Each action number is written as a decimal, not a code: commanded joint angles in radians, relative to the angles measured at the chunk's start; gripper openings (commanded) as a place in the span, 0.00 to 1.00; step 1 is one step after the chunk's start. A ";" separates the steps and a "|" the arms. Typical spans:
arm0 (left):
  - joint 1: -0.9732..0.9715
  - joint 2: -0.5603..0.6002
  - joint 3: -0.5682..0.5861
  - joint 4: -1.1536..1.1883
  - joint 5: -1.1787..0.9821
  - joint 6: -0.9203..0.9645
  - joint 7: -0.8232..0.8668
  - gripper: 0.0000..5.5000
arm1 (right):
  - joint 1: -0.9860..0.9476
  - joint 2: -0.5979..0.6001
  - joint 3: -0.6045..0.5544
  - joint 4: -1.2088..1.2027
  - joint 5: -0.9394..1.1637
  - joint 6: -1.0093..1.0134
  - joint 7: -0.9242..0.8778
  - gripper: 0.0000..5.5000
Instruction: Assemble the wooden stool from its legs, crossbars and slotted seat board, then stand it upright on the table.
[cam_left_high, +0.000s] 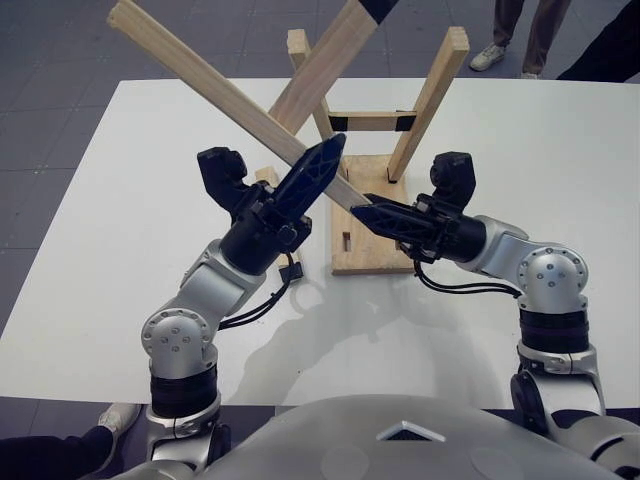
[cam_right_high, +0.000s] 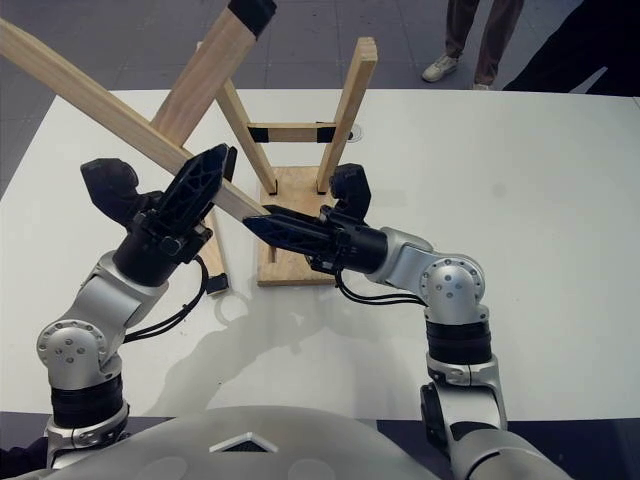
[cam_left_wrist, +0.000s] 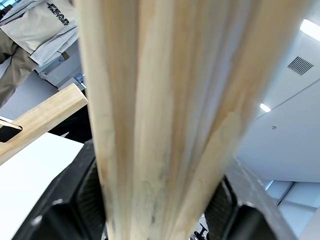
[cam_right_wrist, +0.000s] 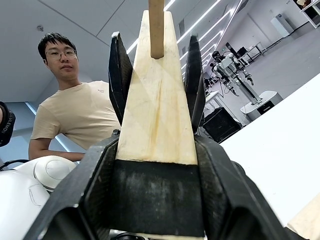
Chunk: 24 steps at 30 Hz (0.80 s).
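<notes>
Left gripper (cam_left_high: 325, 155) opening around one wooden leg (cam_left_high: 330, 55), right gripper (cam_left_high: 365, 212) clamped on the end of the same leg, slotted seat board (cam_left_high: 362, 262) lying flat beneath the right jaws.

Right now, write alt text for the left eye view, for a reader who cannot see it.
Over a white table, the left and right fingers are both on one long leg, a black-tipped crossbar sticking out from it. Below lies the seat board, with two more legs joined by a crossbar standing on it.
</notes>
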<state>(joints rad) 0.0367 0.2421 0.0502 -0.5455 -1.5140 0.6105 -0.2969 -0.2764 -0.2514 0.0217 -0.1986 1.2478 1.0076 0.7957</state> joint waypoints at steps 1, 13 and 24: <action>0.018 0.000 -0.033 -0.017 -0.004 0.026 0.025 0.52 | -0.039 0.013 -0.031 -0.008 0.000 -0.030 -0.009 0.37; -0.005 -0.010 0.021 0.015 -0.018 -0.004 0.032 0.61 | 0.008 -0.014 -0.040 -0.038 -0.005 -0.026 -0.006 0.37; 0.007 -0.016 0.014 0.014 -0.036 0.012 0.028 0.54 | -0.006 -0.004 -0.044 -0.025 -0.019 -0.035 -0.004 0.37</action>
<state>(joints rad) 0.0520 0.2246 0.0611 -0.5314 -1.5390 0.6208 -0.2779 -0.2657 -0.2553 -0.0181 -0.2223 1.2311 0.9831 0.7874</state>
